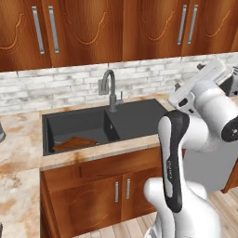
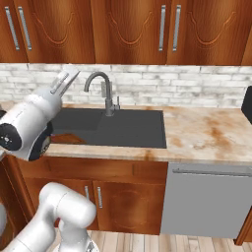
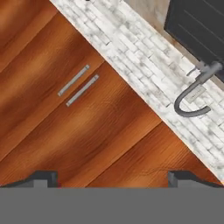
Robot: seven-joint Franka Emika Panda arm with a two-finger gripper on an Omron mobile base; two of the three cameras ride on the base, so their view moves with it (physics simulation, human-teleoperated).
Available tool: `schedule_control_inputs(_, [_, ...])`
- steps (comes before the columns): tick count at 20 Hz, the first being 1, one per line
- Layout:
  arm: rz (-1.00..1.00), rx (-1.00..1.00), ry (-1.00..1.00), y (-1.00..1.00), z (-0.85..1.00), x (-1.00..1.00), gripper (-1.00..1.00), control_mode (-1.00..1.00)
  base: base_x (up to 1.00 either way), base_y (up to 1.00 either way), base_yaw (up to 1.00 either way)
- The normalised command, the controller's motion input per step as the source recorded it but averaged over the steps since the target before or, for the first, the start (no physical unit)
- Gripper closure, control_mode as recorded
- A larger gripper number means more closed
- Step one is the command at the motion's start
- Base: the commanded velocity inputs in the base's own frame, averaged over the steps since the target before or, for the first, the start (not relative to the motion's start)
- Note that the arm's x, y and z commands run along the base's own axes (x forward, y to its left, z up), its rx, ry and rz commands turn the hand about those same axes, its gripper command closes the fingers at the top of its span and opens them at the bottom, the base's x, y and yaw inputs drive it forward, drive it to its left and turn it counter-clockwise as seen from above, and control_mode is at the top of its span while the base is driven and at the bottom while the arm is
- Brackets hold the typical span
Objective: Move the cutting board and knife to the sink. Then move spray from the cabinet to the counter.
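Cutting board (image 1: 74, 143) is already lying in the left part of the sink (image 1: 135, 118), tilted against the basin floor near the front wall; the same brown slab shows partly behind the arm in the right base view (image 2: 69, 138); can't make out the knife anywhere, it may be under or beside the board, too small to tell; my read is the sink half of the job is done or nearly done.

Step in hand looks like the spray leg: the end effector (image 3: 113, 178) is raised and facing the upper cabinet (image 3: 87, 113), tips spread wide apart with nothing between them; hand view looks straight at the closed doors and the paired door handles (image 3: 78, 85), with the faucet (image 3: 197, 94) and the brick backsplash (image 3: 144, 57) off to one side, whole view rolled.

Next move, as I judge it: cabinet doors are shut in both base views (image 1: 88, 28), so a handle has to be hooked and a door swung out before the spray can be reached; the spray isn't visible, presumably behind a door; which door is a guess.

Table (image 2: 211, 133) right of the sink has bare beige stone with rusty blotches; decent drop spot for the bottle.

Risk: the door swings toward the wrist, though the arm is still well back from the cabinet front.
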Motion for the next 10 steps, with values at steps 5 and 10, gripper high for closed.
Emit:
schedule_control_inputs(5, [-0.03,-0.04,0.6,-0.08,0.24,-0.65,-1.0,-1.0,0.0,0.0,0.0])
schedule_control_inputs(10, [0.0,-0.02,0.59,0.0,0.22,-0.34,-1.0,-1.0,0.0,0.0,0.0])
